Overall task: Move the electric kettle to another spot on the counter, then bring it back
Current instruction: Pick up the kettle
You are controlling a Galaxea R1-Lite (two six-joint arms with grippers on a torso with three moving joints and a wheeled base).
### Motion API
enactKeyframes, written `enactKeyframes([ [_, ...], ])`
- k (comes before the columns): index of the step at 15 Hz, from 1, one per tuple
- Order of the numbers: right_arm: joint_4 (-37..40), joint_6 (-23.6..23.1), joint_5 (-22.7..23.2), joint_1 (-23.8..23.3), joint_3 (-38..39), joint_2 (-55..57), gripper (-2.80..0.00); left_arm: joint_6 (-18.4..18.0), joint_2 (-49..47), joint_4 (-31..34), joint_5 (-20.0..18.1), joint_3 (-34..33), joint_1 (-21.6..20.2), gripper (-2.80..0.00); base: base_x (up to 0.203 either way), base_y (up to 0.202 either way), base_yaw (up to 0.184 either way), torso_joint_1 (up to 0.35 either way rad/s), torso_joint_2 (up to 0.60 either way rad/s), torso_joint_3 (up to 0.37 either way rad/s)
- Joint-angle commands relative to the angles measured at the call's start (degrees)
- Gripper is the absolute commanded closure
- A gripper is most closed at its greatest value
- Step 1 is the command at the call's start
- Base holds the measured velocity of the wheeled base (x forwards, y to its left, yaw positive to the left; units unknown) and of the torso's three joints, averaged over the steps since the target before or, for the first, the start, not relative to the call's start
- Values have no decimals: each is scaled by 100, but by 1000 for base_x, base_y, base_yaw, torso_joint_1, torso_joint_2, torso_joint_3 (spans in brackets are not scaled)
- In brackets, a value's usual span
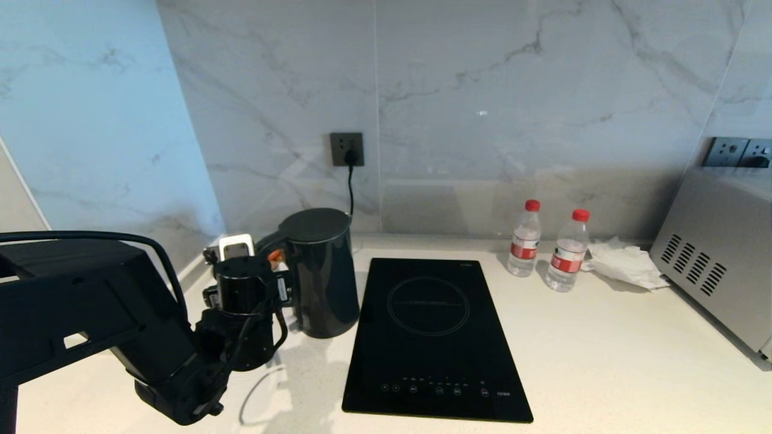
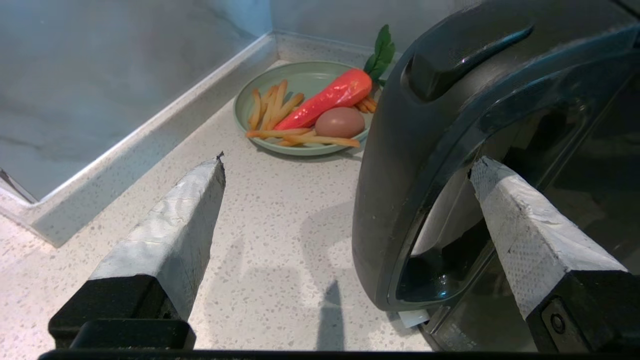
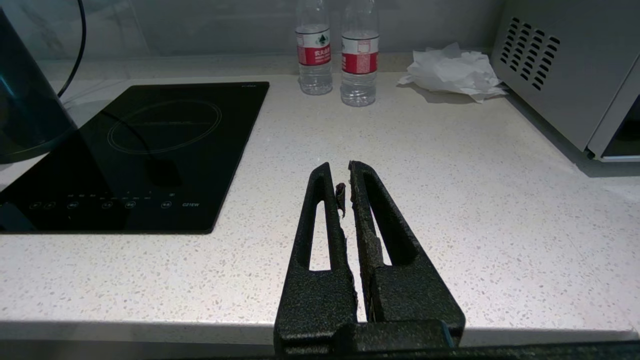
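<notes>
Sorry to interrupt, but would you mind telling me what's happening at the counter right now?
The left claw is wide open around the loop handle of the electric kettle, one finger inside the loop, not yet gripping. The kettle stands on the counter beside the induction hob. The right claw is parked shut above the counter's front edge.

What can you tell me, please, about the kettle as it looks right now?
The kettle is a tall, glossy black jug with a flat lid and a big loop handle, plastic by the look of it. It stands upright on the counter, just left of the hob, with a cord running up to the wall socket behind it. The left gripper is open, its fingers astride the handle, one through the loop; contact cannot be made out.
</notes>
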State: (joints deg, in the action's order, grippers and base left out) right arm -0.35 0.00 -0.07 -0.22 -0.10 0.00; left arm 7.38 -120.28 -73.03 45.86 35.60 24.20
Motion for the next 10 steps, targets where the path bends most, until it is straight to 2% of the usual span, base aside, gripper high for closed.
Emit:
enactKeyframes([
  [1, -9, 0, -1, -4, 1, 0, 0, -15, 58, -35, 28, 56, -44, -280, 0, 0, 0, 0, 0, 0],
  [10, -9, 0, -1, -3, 1, 0, 0, -122, -24, -27, -7, 228, -170, -280, 0, 0, 0, 0, 0, 0],
])
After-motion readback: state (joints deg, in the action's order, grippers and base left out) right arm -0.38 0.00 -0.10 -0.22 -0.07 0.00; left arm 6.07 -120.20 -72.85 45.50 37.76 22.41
